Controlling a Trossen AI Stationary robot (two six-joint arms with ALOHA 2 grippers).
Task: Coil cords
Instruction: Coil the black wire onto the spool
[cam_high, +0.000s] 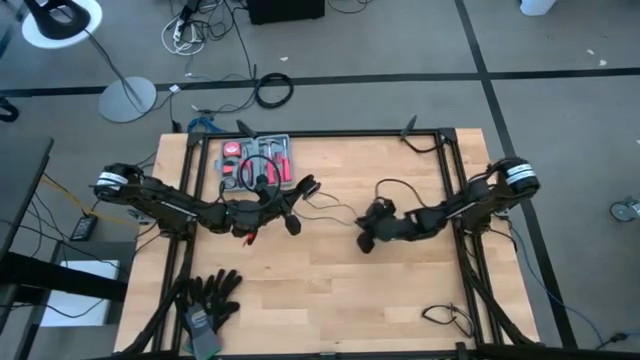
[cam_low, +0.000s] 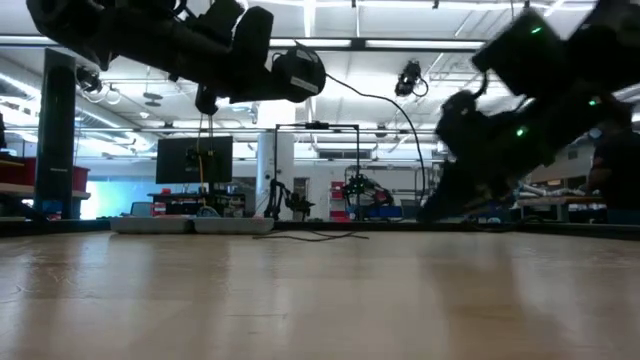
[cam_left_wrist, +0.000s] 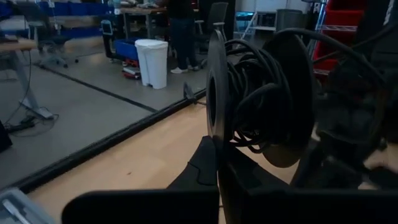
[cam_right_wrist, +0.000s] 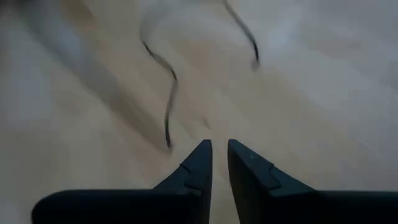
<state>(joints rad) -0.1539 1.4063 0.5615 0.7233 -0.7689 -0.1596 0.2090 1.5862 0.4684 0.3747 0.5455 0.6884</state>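
Observation:
My left gripper (cam_high: 296, 203) is above the table's middle, shut on a black spool (cam_left_wrist: 261, 99) made of two round discs with thin black cord wound between them. The spool also shows in the low view (cam_low: 298, 72), lifted off the table. From it the cord (cam_low: 385, 100) arcs through the air toward my right gripper (cam_high: 365, 238), which is low over the table with its fingers almost together (cam_right_wrist: 219, 149). Loose cord (cam_right_wrist: 171, 93) lies in curves on the wood just ahead of it. The loop beside the right arm is the arm's own cable. My left gripper pinches the rim of the spool's nearer disc (cam_left_wrist: 217, 146) between its two fingers, one finger (cam_left_wrist: 200, 167) outside the disc and the other on the wound side. The spool stands on edge above the fingers, clear of the table. My right gripper: I cannot tell whether it touches the cord.
A red and grey tool tray (cam_high: 258, 160) sits at the far left of the table. Black gloves (cam_high: 210, 300) lie near the front left corner. A pair of black-framed glasses (cam_high: 445, 318) lies at the front right. Black frame rails (cam_high: 450, 160) run along the table's edges.

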